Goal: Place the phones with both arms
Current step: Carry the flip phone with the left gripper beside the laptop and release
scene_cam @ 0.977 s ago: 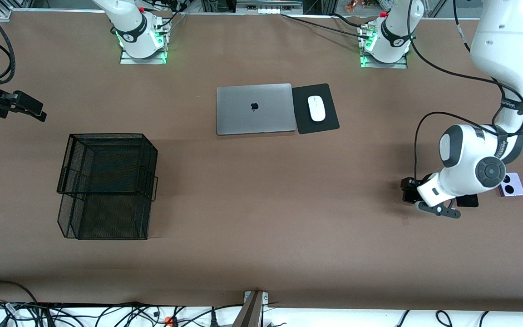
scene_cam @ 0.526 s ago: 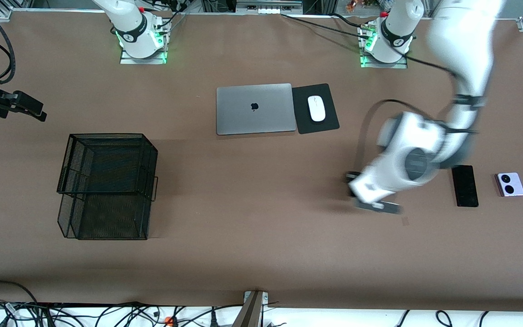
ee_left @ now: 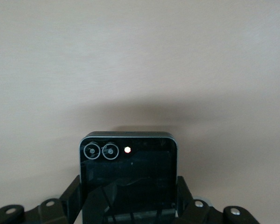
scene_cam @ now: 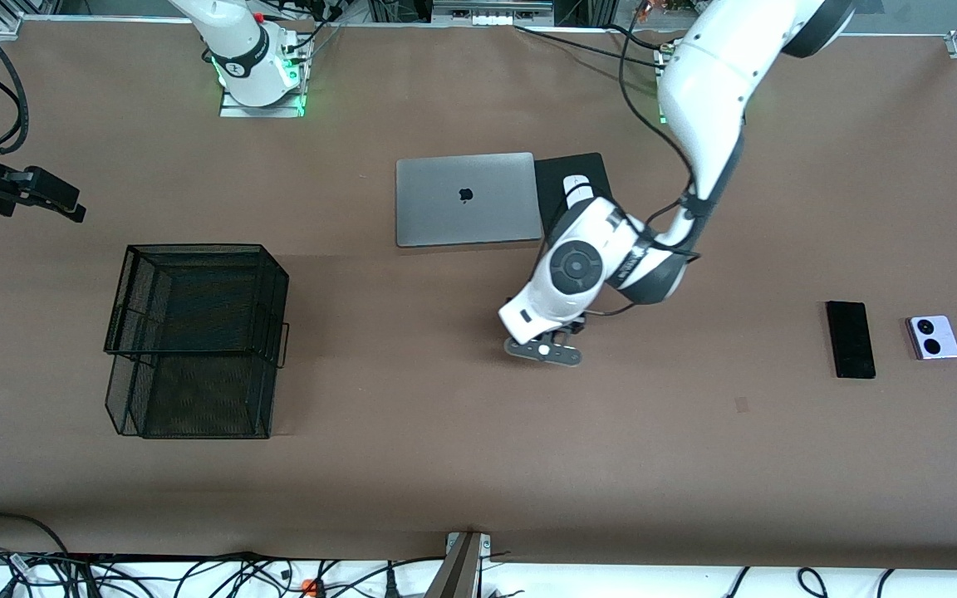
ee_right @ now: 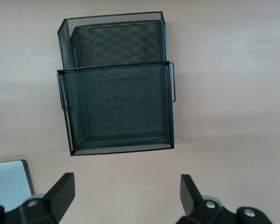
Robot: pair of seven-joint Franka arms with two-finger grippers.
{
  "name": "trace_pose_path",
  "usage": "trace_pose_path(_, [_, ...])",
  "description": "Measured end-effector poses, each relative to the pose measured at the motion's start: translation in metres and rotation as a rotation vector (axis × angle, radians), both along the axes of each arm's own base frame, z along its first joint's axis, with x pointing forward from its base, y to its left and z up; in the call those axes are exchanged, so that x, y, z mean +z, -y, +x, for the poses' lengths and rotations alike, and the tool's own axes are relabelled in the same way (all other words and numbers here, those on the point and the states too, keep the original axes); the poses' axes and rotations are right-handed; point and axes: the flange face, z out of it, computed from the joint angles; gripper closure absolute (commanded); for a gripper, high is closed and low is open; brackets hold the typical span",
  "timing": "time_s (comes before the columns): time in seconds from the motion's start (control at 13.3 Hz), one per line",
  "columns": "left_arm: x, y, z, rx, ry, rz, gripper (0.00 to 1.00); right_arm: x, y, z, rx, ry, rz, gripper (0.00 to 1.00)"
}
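Note:
My left gripper [scene_cam: 561, 335] is over bare table near the middle, by the laptop's corner. In the left wrist view it [ee_left: 129, 186] is shut on the small squarish black phone [ee_left: 128, 163], one finger on each side edge, held above the table. In the front view the wrist hides that phone. The long slim black phone [scene_cam: 851, 339] and the lilac-white phone [scene_cam: 933, 337] with two black circles lie side by side at the left arm's end. My right gripper [scene_cam: 63, 203] waits open and empty [ee_right: 126, 191] over the right arm's end of the table.
A black wire-mesh basket [scene_cam: 204, 247] stands toward the right arm's end and shows in the right wrist view [ee_right: 114, 66]. A closed silver laptop [scene_cam: 466, 198] lies mid-table beside a black mouse pad [scene_cam: 566, 166] with a white mouse [scene_cam: 576, 184], partly under the left arm.
My left arm has swung from the phones at its end of the table toward the middle, carrying the small black phone. The slab and lilac phone stayed put. The right arm has not moved.

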Motion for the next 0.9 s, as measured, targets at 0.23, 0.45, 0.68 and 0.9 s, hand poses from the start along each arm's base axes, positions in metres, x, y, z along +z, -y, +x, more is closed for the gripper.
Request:
trace_pose_path(0.23, [-0.006,0.020,-0.007,0.067,0.027,-0.029,0.00,0.000,0.000,0.000,0.000,0.000,0.000,0.00])
trace_pose_path(0.45, [0.024,0.004,0.012,0.095,0.036,-0.015,0.00,-0.001,0.000,0.000,0.000,-0.001,0.000,0.00])
trace_pose_path(0.68, [0.103,-0.047,0.037,0.131,0.013,0.036,0.00,-0.002,0.000,0.001,0.000,-0.003,0.000,0.00])
trace_pose_path(0.9, [0.196,-0.146,0.062,0.107,0.014,0.067,0.00,-0.002,-0.002,0.003,0.002,0.008,0.002,0.00])
